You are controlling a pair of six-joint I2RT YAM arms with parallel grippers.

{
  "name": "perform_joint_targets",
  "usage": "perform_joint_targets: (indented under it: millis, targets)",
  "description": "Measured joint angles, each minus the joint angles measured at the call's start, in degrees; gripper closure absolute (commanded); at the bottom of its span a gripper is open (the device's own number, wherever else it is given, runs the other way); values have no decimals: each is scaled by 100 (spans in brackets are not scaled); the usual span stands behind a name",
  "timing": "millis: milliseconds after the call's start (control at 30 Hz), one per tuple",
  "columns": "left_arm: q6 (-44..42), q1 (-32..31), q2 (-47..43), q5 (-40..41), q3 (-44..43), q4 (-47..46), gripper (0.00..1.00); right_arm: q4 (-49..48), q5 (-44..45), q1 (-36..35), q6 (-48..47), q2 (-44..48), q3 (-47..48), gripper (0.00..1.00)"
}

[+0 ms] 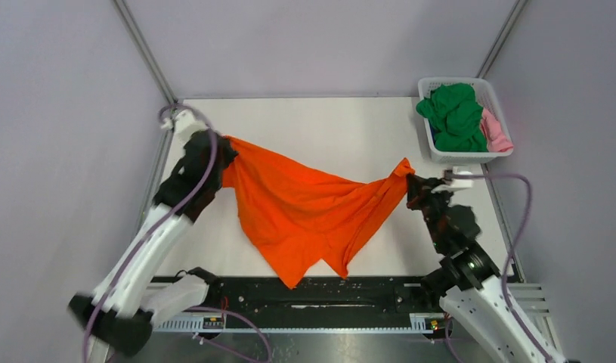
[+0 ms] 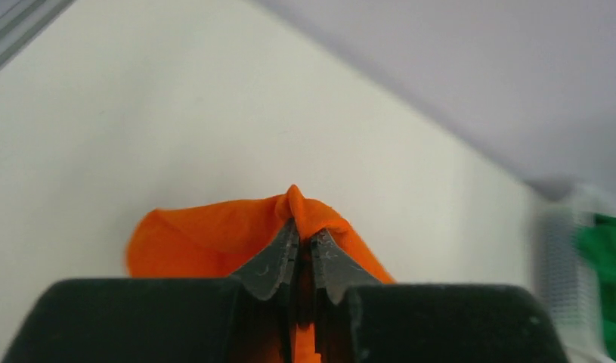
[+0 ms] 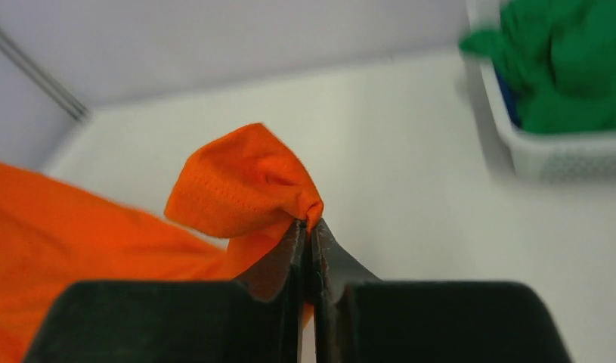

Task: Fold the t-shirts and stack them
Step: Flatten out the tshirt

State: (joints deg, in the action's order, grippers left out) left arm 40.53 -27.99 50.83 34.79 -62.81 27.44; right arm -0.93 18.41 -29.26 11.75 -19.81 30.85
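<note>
The orange t-shirt (image 1: pixel 304 204) is stretched left to right above the white table (image 1: pixel 350 128), with its long axis running between the grippers and loose points drooping toward the near edge. The left gripper (image 1: pixel 226 145) is clamped on one bunched corner and the right gripper (image 1: pixel 409 174) on the other. The knit is soft and creased. A green t-shirt (image 1: pixel 456 113) and a pink t-shirt (image 1: pixel 495 130) lie crumpled in the lattice basket (image 1: pixel 471 156) at far right.

Overhead, wrist close-ups; common orange t-shirt (image 1: pixel 304 204)
</note>
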Motion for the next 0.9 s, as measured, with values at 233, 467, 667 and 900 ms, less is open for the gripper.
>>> perform_joint_targets:
  millis: [233,467,667,900]
  targets:
    - [-59,1303,3635,-1121,-437,-98,16,170,1410,31,758,-1978,-1071,2]
    - [-341,1290,4664,-2114,-1519,101,1,841,1884,428,1532,-3071,-380,1]
    - [-409,1001,3401,-2579,-573,48,1,973,636,734,1818,-3421,-107,1]
    - [-98,-706,1917,-2684,1464,278,1,1421,-363,826,1928,-3589,-17,1]
